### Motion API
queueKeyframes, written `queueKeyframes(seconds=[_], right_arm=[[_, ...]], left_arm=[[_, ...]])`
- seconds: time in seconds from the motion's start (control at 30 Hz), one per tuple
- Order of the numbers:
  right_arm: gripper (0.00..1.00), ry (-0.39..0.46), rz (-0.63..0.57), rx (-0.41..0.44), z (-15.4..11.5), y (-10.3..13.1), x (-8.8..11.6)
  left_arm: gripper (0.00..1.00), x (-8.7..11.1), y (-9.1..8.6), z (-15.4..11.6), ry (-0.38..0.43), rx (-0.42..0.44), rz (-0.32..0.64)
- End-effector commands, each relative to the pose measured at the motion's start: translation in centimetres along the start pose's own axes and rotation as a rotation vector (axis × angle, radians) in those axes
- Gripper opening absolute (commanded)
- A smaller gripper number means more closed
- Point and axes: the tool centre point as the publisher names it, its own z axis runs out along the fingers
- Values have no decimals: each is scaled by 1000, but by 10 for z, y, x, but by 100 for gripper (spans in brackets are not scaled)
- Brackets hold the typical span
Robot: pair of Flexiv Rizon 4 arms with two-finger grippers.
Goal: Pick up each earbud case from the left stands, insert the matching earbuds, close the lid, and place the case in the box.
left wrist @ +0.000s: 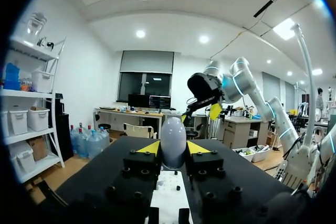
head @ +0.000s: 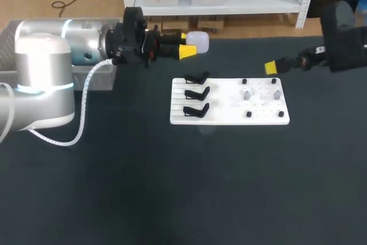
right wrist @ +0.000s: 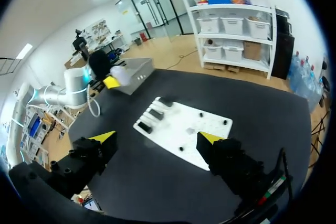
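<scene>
Beyond the board's (head: 229,116) far edge, left tool (head: 188,44) clamps the earbud case (head: 199,40), clear of the stands (head: 197,92); right tool (right wrist: 157,138) hovers released beside the board, likely to open the case's lid.

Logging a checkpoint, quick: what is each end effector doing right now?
Left end effector: closed on the smooth white rounded plastic earbud case.
Right end effector: open, holding nothing.
</scene>
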Motion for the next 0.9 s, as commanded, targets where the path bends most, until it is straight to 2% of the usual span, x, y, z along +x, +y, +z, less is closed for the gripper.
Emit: queueKeyframes(seconds=[0.03, 0.33, 0.9], right_arm=[[100, 16, -7, -6, 10, 18, -3], [100, 68, -44, -32, 38, 50, -15], [100, 155, -102, -62, 73, 75, -59]], left_arm=[[0, 1, 0, 1, -3, -1, 1], [0, 6, -2, 2, 36, 11, -2], [0, 6, -2, 2, 36, 11, -2]])
